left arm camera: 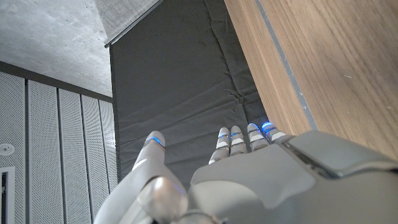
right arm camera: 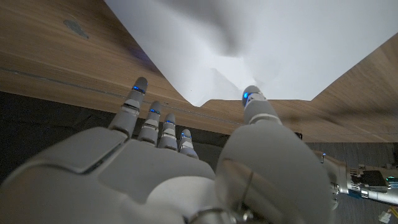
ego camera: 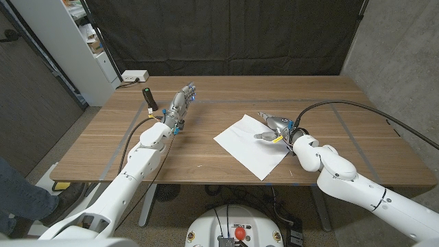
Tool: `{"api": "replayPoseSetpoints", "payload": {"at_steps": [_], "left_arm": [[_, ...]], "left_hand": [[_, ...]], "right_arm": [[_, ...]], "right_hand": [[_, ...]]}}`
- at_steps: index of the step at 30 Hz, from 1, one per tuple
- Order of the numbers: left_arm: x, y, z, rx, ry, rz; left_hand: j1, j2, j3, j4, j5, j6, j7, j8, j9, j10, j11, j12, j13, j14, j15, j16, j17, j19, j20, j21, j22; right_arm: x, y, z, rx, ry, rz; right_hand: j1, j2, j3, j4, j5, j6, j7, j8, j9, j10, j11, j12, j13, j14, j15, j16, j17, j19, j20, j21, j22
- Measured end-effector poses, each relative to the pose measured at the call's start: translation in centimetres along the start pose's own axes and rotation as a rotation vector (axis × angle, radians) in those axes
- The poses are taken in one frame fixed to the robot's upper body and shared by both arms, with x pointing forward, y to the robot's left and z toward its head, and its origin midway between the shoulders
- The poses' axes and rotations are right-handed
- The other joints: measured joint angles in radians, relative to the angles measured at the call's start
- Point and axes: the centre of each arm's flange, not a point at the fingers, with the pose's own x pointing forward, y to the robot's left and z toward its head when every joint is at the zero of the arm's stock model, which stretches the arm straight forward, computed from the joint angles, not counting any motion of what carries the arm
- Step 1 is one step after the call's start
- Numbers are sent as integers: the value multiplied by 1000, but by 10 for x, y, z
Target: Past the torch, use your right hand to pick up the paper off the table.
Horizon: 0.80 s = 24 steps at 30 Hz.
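My right hand [right arm camera: 186, 180] is looming large before the wrist camera, its fingers [right arm camera: 152, 118] spread and reaching over the white sheet of paper [right arm camera: 280, 43], the thumb tip hovering over the sheet's middle. Nothing is being gripped yet. In the head view, that hand [ego camera: 276, 128] is hovering at the paper's [ego camera: 250, 144] right side; the sheet is lying skewed near the table's [ego camera: 363, 123] middle, its one corner pointing toward the front edge. A shallow fold is lifting part of it off the wood. Across the table, the black-handled torch [ego camera: 149, 99] is standing near the back left corner, just beside my left hand [ego camera: 180, 104], whose fingers [left arm camera: 239, 140] are stretching out straight, holding nothing. I am judging the step as the approach to the grasp: next I should be closing thumb and fingers on the raised edge, then lifting.
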Motion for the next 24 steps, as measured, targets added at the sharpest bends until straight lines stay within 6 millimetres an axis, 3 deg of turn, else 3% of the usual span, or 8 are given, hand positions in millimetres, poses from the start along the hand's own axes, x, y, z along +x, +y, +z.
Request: {"api": "replayPoseSetpoints", "payload": {"at_steps": [16,24], "left_arm": [[0,2,-1,2,4,4],[-1,4,-3,0,6,5]], "left_hand": [[0,0,-2,-2,0,0,0,0,0,0,0,0,0,0,0,0,0,-5,5,-8,0],[0,0,-2,-2,0,0,0,0,0,5,-5,0,0,0,0,0,0,-5,5,-8,0]], "right_arm": [[5,6,-4,24,19,27],[9,8,-5,29,29,37]], "right_hand": [[4,4,4,4,7,-6,6,0,0,25,-3,7,3,30,-13,9,5,45,2,8,0],[13,5,3,6,11,-6,6,0,0,54,-33,16,5,37,-20,12,9,73,2,16,0]]}}
